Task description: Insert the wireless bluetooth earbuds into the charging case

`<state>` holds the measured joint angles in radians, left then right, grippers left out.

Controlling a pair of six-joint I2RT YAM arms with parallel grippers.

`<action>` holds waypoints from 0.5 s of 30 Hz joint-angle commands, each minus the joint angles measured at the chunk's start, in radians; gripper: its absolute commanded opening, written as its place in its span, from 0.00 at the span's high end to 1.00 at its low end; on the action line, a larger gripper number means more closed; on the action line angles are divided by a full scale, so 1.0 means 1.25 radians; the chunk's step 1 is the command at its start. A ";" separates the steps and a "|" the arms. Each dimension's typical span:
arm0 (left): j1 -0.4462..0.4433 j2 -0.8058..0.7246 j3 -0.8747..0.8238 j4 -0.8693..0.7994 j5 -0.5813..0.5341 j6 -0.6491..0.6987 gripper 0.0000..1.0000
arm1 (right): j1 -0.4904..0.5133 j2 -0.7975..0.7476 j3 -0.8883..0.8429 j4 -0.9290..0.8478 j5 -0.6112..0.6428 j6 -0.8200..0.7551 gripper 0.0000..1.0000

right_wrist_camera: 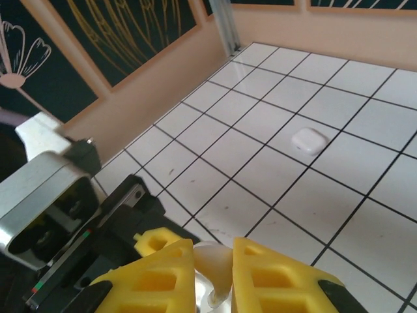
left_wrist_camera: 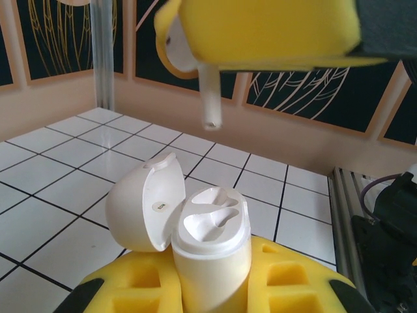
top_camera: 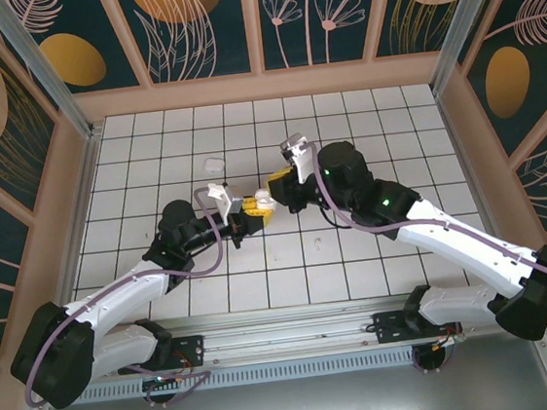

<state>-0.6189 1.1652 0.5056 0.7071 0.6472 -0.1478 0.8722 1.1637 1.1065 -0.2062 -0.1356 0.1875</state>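
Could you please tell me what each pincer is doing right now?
Left pincer: closed on the open charging case.
Right pincer: closed on an earbud.

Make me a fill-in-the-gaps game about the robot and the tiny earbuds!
The left gripper holds the charging case with its lid ____.
The right gripper pinches an earbud, its stem pointing ____.
Another case, closed, lies on the ____ tiles.
Missing words: open, down, white.

Jaws partly hide earbud point(left_wrist_camera: 210, 98) head, case point(left_wrist_camera: 212, 254) base.
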 commanded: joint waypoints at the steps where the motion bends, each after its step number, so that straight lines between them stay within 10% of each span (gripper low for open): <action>1: -0.002 -0.007 0.019 0.061 0.024 -0.035 1.00 | 0.009 -0.007 -0.020 0.043 -0.037 -0.025 0.84; 15: -0.002 0.017 0.012 0.125 0.049 -0.115 1.00 | 0.010 0.028 -0.025 0.037 -0.084 -0.044 0.84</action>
<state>-0.6189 1.1805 0.5056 0.7757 0.6819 -0.2573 0.8772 1.1851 1.0801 -0.1673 -0.1925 0.1539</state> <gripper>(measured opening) 0.174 0.167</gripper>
